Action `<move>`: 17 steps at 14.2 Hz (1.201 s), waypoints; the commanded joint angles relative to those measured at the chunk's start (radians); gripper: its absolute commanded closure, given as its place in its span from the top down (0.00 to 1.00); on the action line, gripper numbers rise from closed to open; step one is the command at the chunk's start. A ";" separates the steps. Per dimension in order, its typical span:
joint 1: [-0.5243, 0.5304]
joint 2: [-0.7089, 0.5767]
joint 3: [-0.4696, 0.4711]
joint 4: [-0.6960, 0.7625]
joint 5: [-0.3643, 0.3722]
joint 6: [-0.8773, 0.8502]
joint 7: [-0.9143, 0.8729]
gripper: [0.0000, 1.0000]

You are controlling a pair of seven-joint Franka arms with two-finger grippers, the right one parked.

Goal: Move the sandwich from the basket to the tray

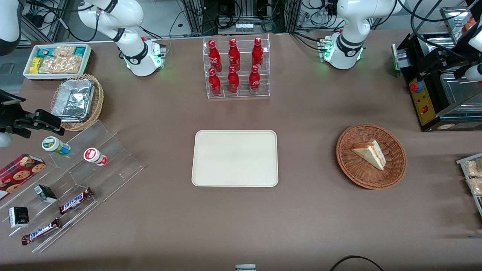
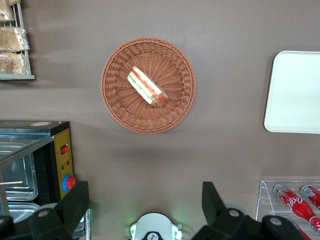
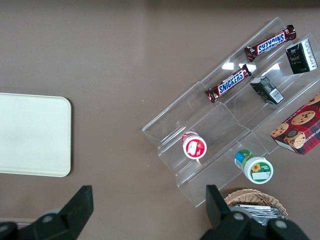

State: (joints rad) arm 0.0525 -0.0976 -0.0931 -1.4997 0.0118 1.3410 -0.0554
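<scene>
The sandwich point(image 1: 371, 152) point(image 2: 146, 87), a pale bread wedge with red, orange and green layers, lies on its side in the round reddish-brown basket point(image 1: 348, 165) point(image 2: 115, 102). The cream-white tray point(image 1: 235, 158) point(image 2: 295, 92) point(image 3: 32, 135) lies flat mid-table, beside the basket toward the parked arm's end, with nothing on it. My gripper point(image 1: 438, 62) point(image 2: 145, 207) hangs high above the table at the working arm's end, farther from the front camera than the basket. It is open wide, its fingers point(image 2: 75, 205) well apart with nothing between them, and touches nothing.
A clear rack of red cola bottles point(image 1: 236, 67) point(image 2: 300, 200) stands farther from the front camera than the tray. A black machine with a red button point(image 1: 425, 101) point(image 2: 62, 165) sits beside the basket. A wire rack of packets point(image 1: 472, 177) point(image 2: 15, 42) lies at the table's working-arm end.
</scene>
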 commanded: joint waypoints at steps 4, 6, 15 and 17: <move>0.010 0.019 -0.008 0.003 -0.009 -0.029 0.006 1.00; 0.021 0.029 -0.001 -0.013 -0.009 -0.040 -0.004 1.00; 0.029 0.124 0.073 -0.037 0.039 0.026 -0.093 1.00; 0.027 0.148 0.104 -0.042 0.031 0.049 -0.139 1.00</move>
State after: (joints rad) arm 0.0734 0.0357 -0.0075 -1.5409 0.0405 1.3674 -0.1460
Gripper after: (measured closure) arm 0.000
